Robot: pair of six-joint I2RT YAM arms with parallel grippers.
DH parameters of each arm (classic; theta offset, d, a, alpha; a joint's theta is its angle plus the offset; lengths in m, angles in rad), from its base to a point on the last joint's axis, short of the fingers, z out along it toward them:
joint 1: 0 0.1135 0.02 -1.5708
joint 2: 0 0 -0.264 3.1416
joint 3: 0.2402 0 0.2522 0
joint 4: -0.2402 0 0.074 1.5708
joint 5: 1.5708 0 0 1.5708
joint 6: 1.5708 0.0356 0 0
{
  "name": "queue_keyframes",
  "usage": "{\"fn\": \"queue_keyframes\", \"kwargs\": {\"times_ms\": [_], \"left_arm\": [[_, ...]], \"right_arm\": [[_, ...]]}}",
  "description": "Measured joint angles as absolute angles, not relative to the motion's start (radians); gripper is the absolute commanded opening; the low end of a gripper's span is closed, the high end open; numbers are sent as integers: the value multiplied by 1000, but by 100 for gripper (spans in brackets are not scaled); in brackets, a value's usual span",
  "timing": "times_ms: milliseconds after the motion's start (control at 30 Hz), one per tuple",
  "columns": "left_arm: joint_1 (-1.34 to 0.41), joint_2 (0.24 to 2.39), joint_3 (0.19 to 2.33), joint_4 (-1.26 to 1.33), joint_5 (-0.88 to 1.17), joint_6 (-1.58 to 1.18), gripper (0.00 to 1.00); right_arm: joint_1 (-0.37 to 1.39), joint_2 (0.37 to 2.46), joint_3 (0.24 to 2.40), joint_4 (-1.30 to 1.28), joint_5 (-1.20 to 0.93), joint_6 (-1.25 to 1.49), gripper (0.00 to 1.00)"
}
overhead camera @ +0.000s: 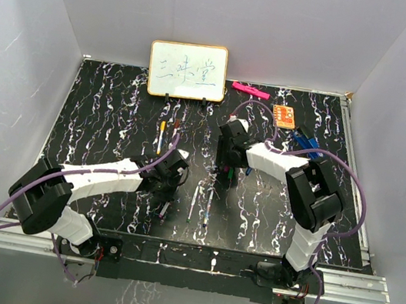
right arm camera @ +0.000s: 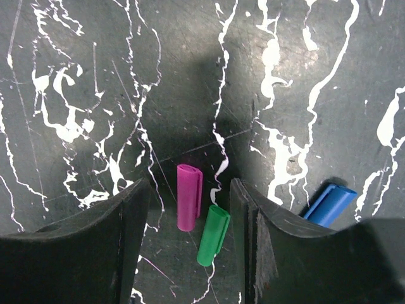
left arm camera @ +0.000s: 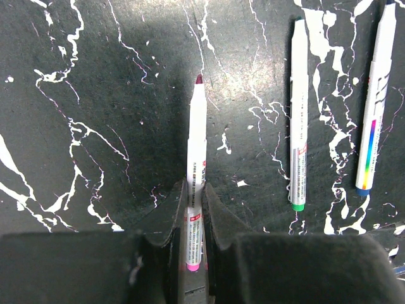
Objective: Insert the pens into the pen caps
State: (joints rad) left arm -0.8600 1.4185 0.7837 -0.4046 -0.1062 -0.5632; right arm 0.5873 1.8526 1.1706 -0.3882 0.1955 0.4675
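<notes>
My left gripper [left arm camera: 196, 212] is shut on a white pen [left arm camera: 197, 145] with a magenta end; its dark red tip points away from the jaws, just above the table. A green-ended pen [left arm camera: 297, 126] and a blue-ended pen [left arm camera: 374, 107] lie to its right. From above, the left gripper [overhead camera: 172, 174] is at mid-table and another pen [overhead camera: 160, 137] lies farther back. My right gripper [right arm camera: 188, 190] is open, low over the table, its fingers on either side of a magenta cap [right arm camera: 188, 196] and a green cap [right arm camera: 212, 235]. A blue cap [right arm camera: 330, 204] lies outside the right finger.
A small whiteboard [overhead camera: 188, 71] stands at the back edge. A pink marker [overhead camera: 250, 90], an orange card [overhead camera: 284, 116] and a blue clip-like object [overhead camera: 304, 142] lie at the back right. White walls enclose the black marbled table [overhead camera: 116, 114].
</notes>
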Motion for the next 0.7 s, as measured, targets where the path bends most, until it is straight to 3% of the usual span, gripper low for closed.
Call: {"fn": "queue_keyframes", "kwargs": {"times_ms": [700], "left_arm": [[-860, 1419, 784, -404, -107, -570, 0]], "right_arm": [[619, 1888, 1197, -382, 252, 424, 43]]}}
